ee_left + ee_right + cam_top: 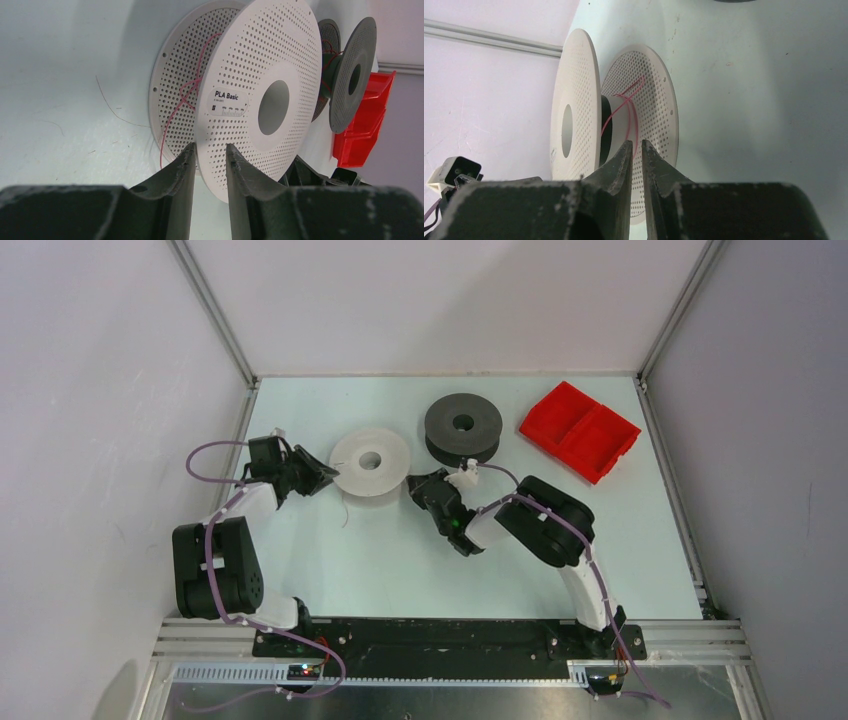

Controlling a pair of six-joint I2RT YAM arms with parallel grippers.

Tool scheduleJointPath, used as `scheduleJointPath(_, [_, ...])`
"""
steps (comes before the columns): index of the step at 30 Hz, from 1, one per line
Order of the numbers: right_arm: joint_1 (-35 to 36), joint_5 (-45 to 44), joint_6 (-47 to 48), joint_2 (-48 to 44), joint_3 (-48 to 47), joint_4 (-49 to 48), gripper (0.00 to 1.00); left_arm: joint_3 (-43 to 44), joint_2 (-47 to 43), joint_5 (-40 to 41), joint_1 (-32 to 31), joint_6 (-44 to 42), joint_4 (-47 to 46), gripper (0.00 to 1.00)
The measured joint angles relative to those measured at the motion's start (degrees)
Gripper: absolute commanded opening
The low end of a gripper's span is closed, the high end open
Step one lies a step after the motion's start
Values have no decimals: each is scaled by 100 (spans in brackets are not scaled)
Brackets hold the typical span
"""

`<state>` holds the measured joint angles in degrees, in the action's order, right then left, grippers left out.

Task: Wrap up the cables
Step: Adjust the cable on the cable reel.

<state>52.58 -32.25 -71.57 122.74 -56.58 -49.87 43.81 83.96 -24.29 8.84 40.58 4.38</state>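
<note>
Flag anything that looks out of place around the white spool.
The pink filament on the white spool is not wound tight: it crosses the lower flange in a loose, knotted loop, its free end trailing toward the rim.

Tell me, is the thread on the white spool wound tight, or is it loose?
Loose. The pink thread lies in slack loops between the flanges of the white spool, not tight around its hub.
</note>
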Motion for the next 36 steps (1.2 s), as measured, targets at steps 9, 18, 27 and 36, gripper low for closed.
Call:
scheduleJointPath(9, [-46, 24, 9, 0, 11, -4, 16, 0, -4, -13, 20, 0, 0, 32])
scheduleJointPath(18, [-81, 39, 74, -72, 184, -15, 16, 0, -7, -17, 26, -2, -2, 32])
scheduleJointPath(27, [-422, 170, 289, -190, 560, -433, 17, 0, -7, -39, 35, 0, 0, 32])
scheduleJointPath(36, [-879, 632, 435, -157, 374, -916, 17, 0, -7, -39, 35, 0, -2, 32])
